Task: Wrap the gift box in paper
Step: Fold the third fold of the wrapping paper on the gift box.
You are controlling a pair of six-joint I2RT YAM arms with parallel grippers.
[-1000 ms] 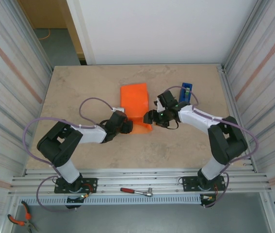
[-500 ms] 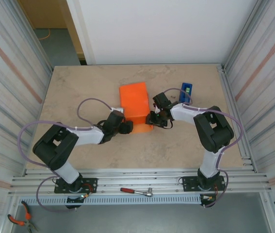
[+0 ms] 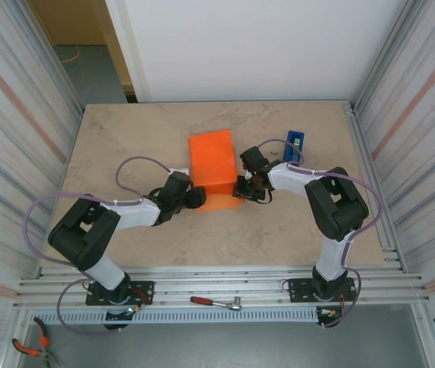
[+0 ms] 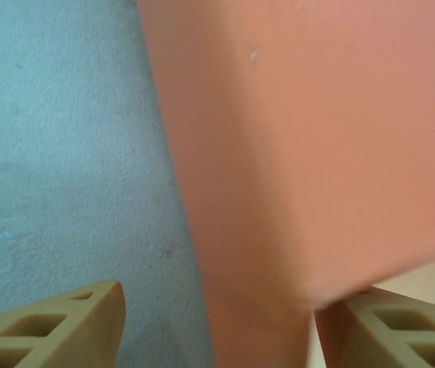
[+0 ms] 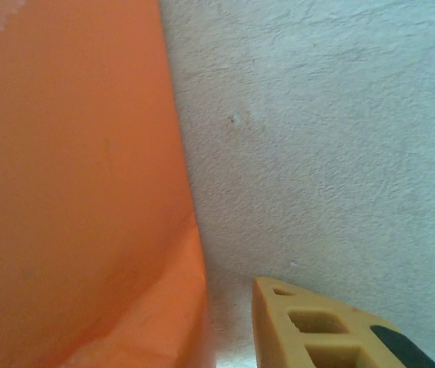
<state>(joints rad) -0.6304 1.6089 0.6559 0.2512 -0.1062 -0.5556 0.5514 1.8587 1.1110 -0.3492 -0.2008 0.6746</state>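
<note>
1. Beige stone-look desk (image 3: 125,138), ribbed metal walls on both sides, white wall across the frame top.
2. left hand (image 4: 217,307): fingers (image 4: 56,326) spread wide, straddling the lower corner of the paper (image 4: 301,153). The lower-right one touches the sheet, the lower-left one is apart from it. Not clamped.
3. right hand (image 3: 242,186): against the paper's right edge in the overhead view. The wrist view gives one finger (image 5: 317,330) just beside the sheet; can't tell whether it's gripping.
4. paper: centre frame overhead, folded up into a boxy block, with a flap flat on the desk at its lower edge.
5. blue tape dispenser (image 3: 294,146): upper right of the block, apart from it.
</note>
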